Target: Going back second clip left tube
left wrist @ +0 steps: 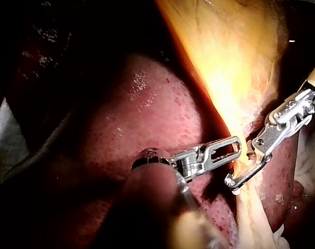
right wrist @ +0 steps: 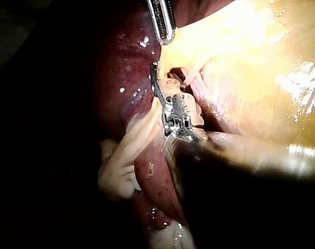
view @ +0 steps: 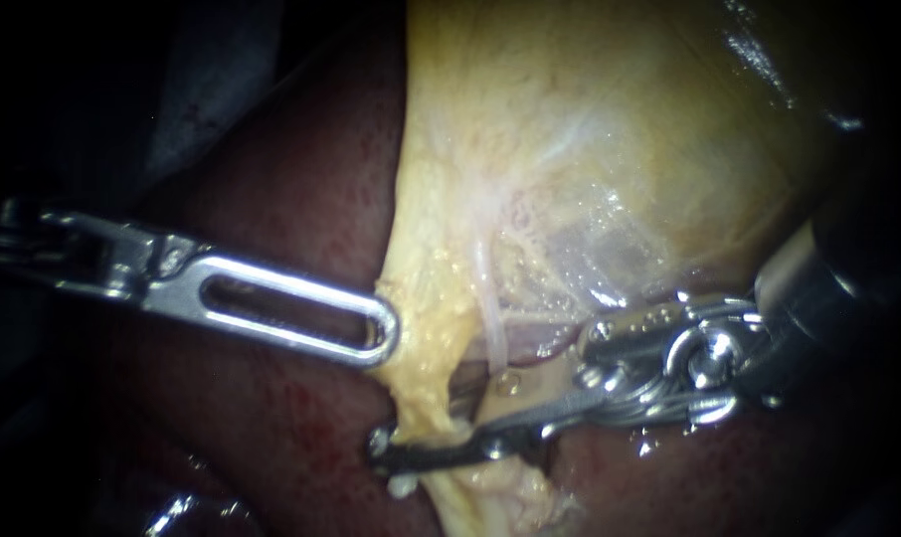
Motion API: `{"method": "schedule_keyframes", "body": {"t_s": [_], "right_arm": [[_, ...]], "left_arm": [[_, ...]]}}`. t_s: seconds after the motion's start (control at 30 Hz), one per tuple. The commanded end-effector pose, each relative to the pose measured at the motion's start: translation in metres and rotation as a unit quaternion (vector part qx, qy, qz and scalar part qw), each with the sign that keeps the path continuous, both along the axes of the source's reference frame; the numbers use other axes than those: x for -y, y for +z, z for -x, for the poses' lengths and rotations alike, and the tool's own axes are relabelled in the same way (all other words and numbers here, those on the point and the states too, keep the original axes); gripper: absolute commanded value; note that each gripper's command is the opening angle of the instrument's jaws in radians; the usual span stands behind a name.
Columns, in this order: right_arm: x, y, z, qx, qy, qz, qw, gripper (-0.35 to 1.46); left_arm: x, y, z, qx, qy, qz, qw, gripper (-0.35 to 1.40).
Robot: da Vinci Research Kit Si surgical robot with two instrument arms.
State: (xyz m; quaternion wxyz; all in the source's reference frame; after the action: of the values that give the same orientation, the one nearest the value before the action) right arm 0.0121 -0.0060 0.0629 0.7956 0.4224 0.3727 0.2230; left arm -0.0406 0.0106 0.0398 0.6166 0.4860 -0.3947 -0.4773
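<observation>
My left instrument (view: 379, 333) comes in from the left, its slotted jaws shut on the edge of the gallbladder's yellow tissue (view: 530, 149). They hold that edge out over the dark red liver (view: 301, 199). My right instrument (view: 485, 393) enters from the right with its jaws open. Its long lower jaw lies across the yellow strand (view: 426, 398) below the left instrument's tip, and its upper jaw sits near a pale pink tube (view: 492, 323). The left wrist view shows both instruments (left wrist: 236, 145) (left wrist: 243, 162) meeting at the strand. I cannot make out a clip.
Liver (left wrist: 147, 124) fills the ground under and beside both instruments. Pale fatty strands (right wrist: 123, 161) hang beside the right instrument's shaft in its wrist view. Wet membrane (view: 610, 259) stretches between the tube and the right instrument's wrist.
</observation>
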Motion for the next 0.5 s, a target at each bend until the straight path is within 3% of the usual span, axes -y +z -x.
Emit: {"method": "schedule_keyframes", "body": {"t_s": [0.03,0.33,0.5], "right_arm": [[0.0000,0.0000,0.0000,0.000,0.000,0.000,1.0000,-0.35],[0.0000,0.0000,0.0000,0.000,0.000,0.000,1.0000,-0.32],[0.0002,-0.0001,-0.0001,0.001,0.005,0.003,1.0000,0.12]], "left_arm": [[0.0000,0.0000,0.0000,0.000,0.000,0.000,1.0000,-0.35],[0.0000,0.0000,0.0000,0.000,0.000,0.000,1.0000,-0.35],[0.0000,0.0000,0.0000,0.000,0.000,0.000,1.0000,-0.35]]}}
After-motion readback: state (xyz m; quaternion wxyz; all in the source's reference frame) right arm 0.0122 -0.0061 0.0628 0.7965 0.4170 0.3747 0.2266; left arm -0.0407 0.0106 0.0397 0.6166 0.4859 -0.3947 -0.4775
